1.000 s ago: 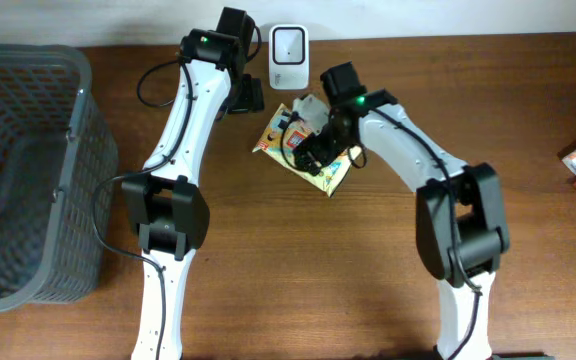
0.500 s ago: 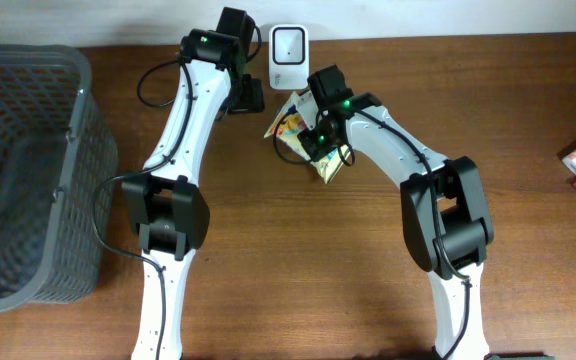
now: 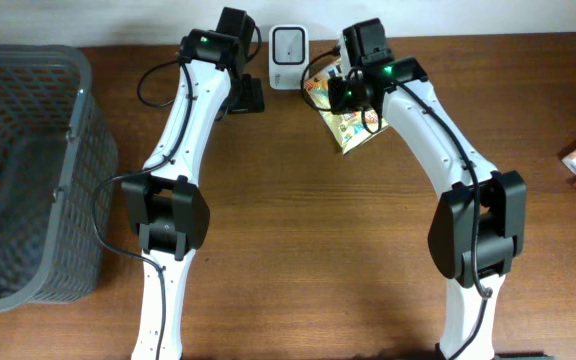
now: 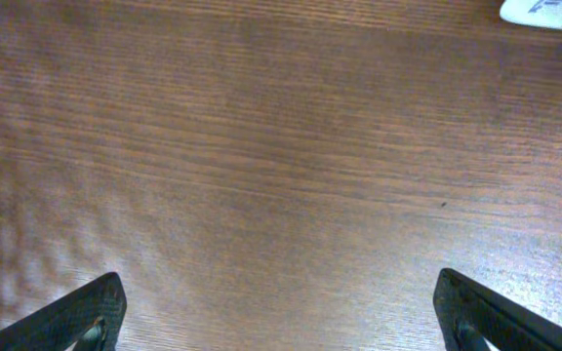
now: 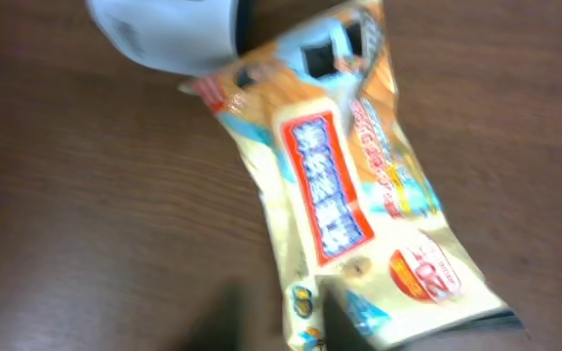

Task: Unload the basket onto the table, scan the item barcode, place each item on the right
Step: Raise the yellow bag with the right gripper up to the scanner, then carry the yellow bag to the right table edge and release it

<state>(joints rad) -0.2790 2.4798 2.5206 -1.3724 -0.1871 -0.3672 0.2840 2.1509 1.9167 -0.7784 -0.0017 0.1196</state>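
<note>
Packet (image 3: pixel 348 128) shifted beside scanner (image 3: pixel 288 45), right pincer (image 5: pixel 305 310) clamped on it, left pincer (image 4: pixel 281 314) apart, seen from wrist and overhead

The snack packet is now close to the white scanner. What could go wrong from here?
The snack packet sits beside the scanner, not over its window, and I cannot make out its barcode; the scan may miss.
The right jaws seem to meet only the packet's end, and the wrist view is blurred, so it might slip.
The left jaws stand open close to the scanner; the arms could crowd each other.
</note>
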